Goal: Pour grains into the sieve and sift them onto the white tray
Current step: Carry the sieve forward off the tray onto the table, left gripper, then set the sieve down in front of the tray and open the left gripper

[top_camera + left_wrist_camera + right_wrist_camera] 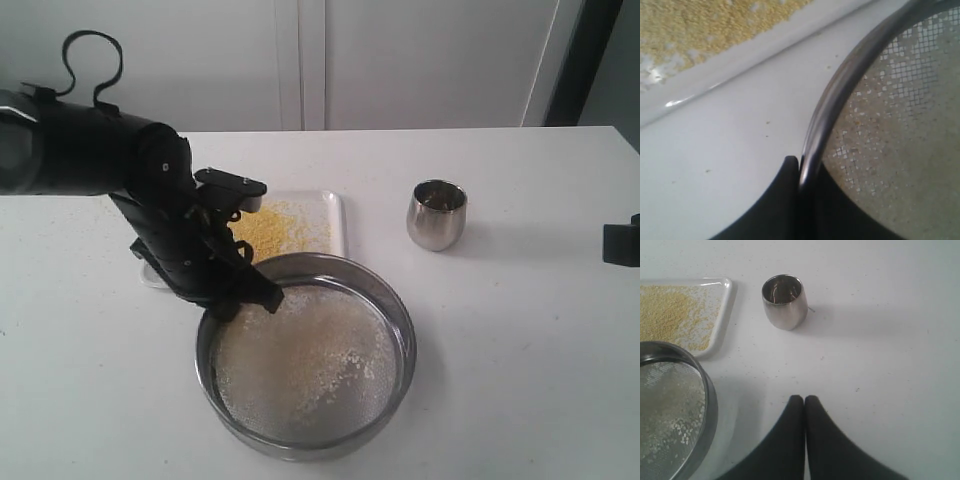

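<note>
The wide round steel sieve (408,340) with its fine mesh bottom is seen open side up and level above the white tabletop (520,350). Being round, it shows no long axis. Whether it rests on the table or is held just clear of it cannot be told. A thin layer of the grains (300,360), pale whitish kernels, is spread over most of its mesh, with bare patches of mesh left near the rim.

The sieve's rim is pinched on its left side by the left gripper (240,295), one black finger (787,175) pressed on the outside of the steel wall and the other on the inside.

Just beyond the sieve, with a strip of bare table between them, the flat white rectangular tray (335,215) is laid with its long axis running across the sieve's far side. Its left part is hidden behind the black arm. A heap of fine yellow granules (270,228) is held on it.

Beyond and to the right of the sieve, well apart from it, the small rounded steel cup (437,214) is stood upright, mouth up. Its contents cannot be made out.

To the right of the sieve, the right gripper (804,400) is held over bare table, its two black fingers pressed together on nothing.
</note>
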`<control>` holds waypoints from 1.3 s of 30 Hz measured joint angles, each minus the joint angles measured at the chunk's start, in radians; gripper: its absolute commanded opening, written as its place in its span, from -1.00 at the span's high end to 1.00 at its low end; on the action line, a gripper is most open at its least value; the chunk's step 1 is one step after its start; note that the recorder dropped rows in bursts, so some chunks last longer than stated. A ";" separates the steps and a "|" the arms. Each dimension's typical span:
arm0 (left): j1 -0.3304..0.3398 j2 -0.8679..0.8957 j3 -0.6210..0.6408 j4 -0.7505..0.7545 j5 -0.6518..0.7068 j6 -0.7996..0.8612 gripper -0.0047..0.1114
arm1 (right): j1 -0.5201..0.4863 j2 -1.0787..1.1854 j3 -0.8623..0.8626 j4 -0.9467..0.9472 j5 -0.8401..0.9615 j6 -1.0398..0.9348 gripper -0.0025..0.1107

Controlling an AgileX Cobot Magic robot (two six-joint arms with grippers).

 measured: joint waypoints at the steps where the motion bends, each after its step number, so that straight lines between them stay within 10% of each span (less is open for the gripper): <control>1: -0.007 0.011 0.000 0.000 0.000 0.000 0.92 | 0.000 0.000 0.000 0.000 0.000 0.000 0.96; 39: -0.053 0.168 -0.129 -0.130 -0.034 0.083 0.92 | 0.000 0.000 0.000 0.000 0.000 0.000 0.96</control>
